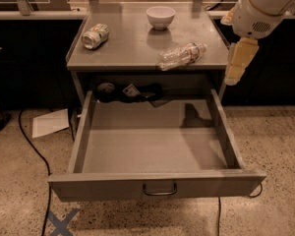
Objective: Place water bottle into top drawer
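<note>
Far left, on the speckled floor: a white sheet of paper [49,123] lying flat beside a thin black cable [32,149]; a blue tape cross [62,223] near the bottom edge.

Left of the grey metal surface [132,48]: a dented green-and-white soda can [95,36] on its side; a small white round bowl [161,16] upright at the back, centre.

Below the surface, the wide shallow grey metal top drawer [152,149] stands pulled fully out; its floor is bare save for dark black objects [130,92] bunched at the back edge, too dim to name; a small metal loop handle [160,190] sits at the middle of the flat front panel.

Right of centre on the surface: the small clear crinkled plastic water bottle [182,55] lies on its side, white cap toward the right, near the front edge; it is not in the drawer.

Far right: the cream-coloured claw [236,65] hangs from the white arm [259,9], just off the surface's right edge, pointing down; near the bottle but apart from it; it is spread wide open.
</note>
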Controlling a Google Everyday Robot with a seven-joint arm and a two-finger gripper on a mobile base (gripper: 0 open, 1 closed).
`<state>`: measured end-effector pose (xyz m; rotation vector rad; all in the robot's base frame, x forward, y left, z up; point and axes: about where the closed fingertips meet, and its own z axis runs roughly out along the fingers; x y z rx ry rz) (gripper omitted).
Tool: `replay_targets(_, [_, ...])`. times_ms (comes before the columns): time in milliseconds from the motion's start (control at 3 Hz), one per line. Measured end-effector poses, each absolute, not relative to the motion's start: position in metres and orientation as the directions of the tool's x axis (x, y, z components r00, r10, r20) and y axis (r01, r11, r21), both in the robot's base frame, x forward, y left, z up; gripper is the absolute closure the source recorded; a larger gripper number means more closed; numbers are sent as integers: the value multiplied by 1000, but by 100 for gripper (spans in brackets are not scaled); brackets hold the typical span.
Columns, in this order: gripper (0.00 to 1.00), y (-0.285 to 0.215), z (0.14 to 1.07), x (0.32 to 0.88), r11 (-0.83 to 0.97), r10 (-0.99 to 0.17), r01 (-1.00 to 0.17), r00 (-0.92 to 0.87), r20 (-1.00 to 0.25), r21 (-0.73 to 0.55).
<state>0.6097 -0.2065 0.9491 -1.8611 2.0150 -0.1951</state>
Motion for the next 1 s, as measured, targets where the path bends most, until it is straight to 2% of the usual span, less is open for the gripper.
replay_targets(667, [0, -203, 953, 618, 94, -982, -918, -23, -185, -385])
replay_targets(1000, [0, -184, 961, 658, 9, -983, -890, 75, -165, -457])
